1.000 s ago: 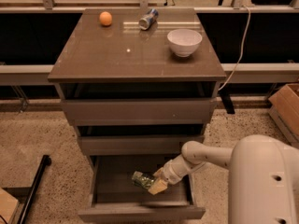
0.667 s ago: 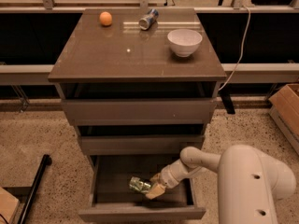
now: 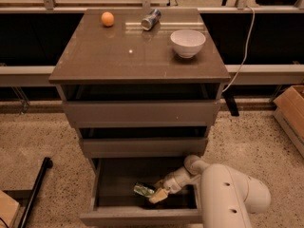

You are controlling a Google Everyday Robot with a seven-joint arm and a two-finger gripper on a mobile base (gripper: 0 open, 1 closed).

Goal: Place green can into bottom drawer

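Observation:
The bottom drawer (image 3: 142,216) is pulled open and shows its dark grey inside. The green can (image 3: 143,190) lies on its side low inside the drawer, near the middle. My gripper (image 3: 155,194) reaches down into the drawer from the right, on the end of the white arm (image 3: 223,189), and sits right at the can's right end. Its tan fingertips (image 3: 158,196) touch or nearly touch the can.
On the cabinet top (image 3: 95,56) stand a white bowl (image 3: 187,42), an orange ball (image 3: 107,18) and a silver-blue can (image 3: 151,20) lying on its side. A cardboard box (image 3: 292,110) is at the right, a black pole (image 3: 33,194) at the lower left on the speckled floor.
The arm has pushed further down and left into the drawer, carrying the green can lower toward the drawer floor.

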